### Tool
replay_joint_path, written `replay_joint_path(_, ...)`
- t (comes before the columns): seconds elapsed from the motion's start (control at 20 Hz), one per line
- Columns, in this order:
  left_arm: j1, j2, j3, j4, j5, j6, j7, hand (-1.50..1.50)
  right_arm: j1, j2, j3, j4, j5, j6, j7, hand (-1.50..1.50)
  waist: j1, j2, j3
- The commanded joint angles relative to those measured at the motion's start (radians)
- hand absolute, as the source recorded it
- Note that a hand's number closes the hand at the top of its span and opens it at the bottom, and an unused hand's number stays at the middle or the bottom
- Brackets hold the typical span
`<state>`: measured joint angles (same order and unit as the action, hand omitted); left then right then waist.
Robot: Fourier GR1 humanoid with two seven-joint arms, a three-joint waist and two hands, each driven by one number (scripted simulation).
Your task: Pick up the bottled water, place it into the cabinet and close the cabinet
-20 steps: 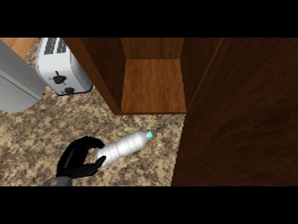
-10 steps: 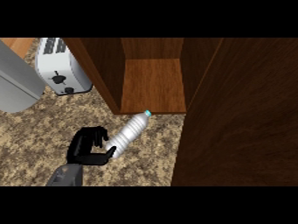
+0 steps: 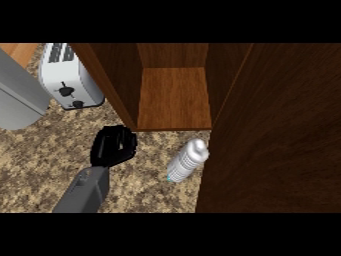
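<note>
The bottled water point(image 3: 186, 160) is tumbling base up over the granite counter point(image 3: 33, 170), cap end toward me. It is by the edge of the open cabinet door point(image 3: 291, 130), just in front of the cabinet's opening. My left hand point(image 3: 114, 146) is closed into a fist a short way to the bottle's left and does not touch it. It points toward the cabinet. The wooden cabinet point(image 3: 174, 97) stands open with a bare shelf floor. My right hand is not in view.
A white toaster point(image 3: 69, 80) stands at the back left, beside the cabinet's left wall. A large grey slanted panel point(image 3: 7, 95) fills the far left. The open door blocks the whole right side of the view.
My left hand carried the bottle up toward the cabinet, then let go. The bottle is now tumbling base up over the counter by the door, and the hand has shifted up and away from it.
</note>
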<state>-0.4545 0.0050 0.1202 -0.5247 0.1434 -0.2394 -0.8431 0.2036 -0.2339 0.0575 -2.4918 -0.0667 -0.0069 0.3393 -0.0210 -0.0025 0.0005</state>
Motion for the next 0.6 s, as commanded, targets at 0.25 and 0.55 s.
replay_joint_path(0.25,-0.08,-0.005,-0.214,-0.046,0.263,0.093,0.096,1.5,0.074,0.007,-0.199,-0.029,-0.267,0.105,-0.042,-1.5,-0.016,-0.001,0.0)
replay_joint_path(0.55,-0.132,-0.004,-0.349,-0.144,0.392,0.224,0.19,1.5,0.031,-0.003,-0.292,0.075,-0.329,0.156,-0.078,-1.5,-0.031,-0.001,0.001)
